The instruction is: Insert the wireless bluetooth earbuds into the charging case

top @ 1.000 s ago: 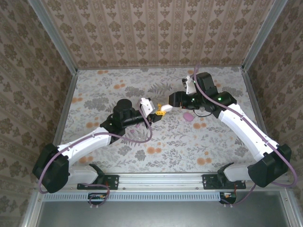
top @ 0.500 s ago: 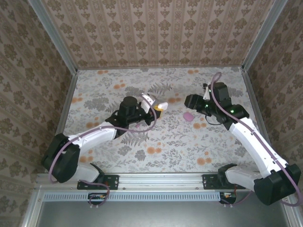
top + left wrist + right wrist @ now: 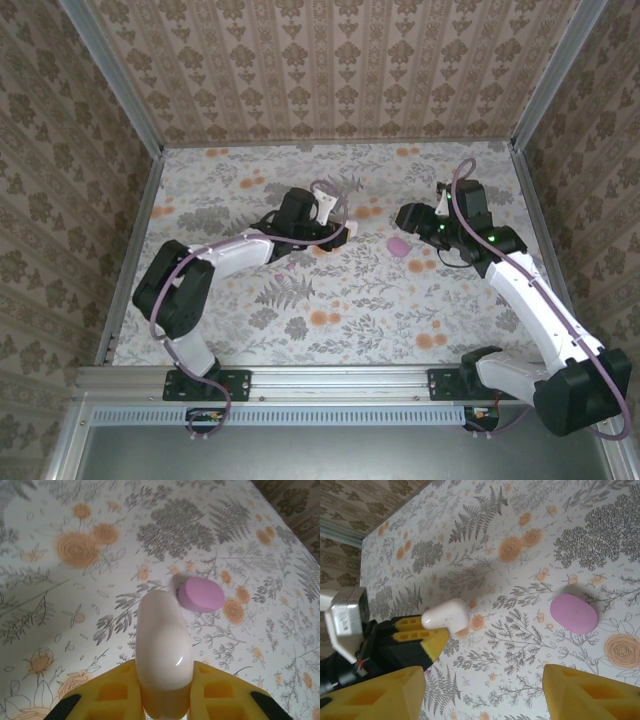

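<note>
Change: a sec ago the R gripper sat right up against the white charging case at centre of the top view, tips at or nearly on it. Now it's backed off to right of centre, well apart from the case. Its jaws stand apart w/ nothing btwn them, a bit wider than before. The L gripper has moved down, its arm folded more. It stays clamped on the case's lower end w/ both yellow fingers.

Meaning, as I read it: the two-arm handling of the case is over for now and the L arm has it alone. It seems held clear of the table, free end pointing away from the fingers. The R gripper carries no earbud, so insertion isn't under way. R prob needs to fetch one first.

Containers:
- White case: smooth and rounded, no lid gap or socket visible in either wrist view. Looks shut from these angles; contents can't tell.
- Pink oval pebble: lies flat on the floral table, just upper right of the case's tip in the L wrist view and right of centre in the R wrist view. Closed, nothing on it.

Earbuds: too small to place; whether any sit inside the case, can't tell.
</note>
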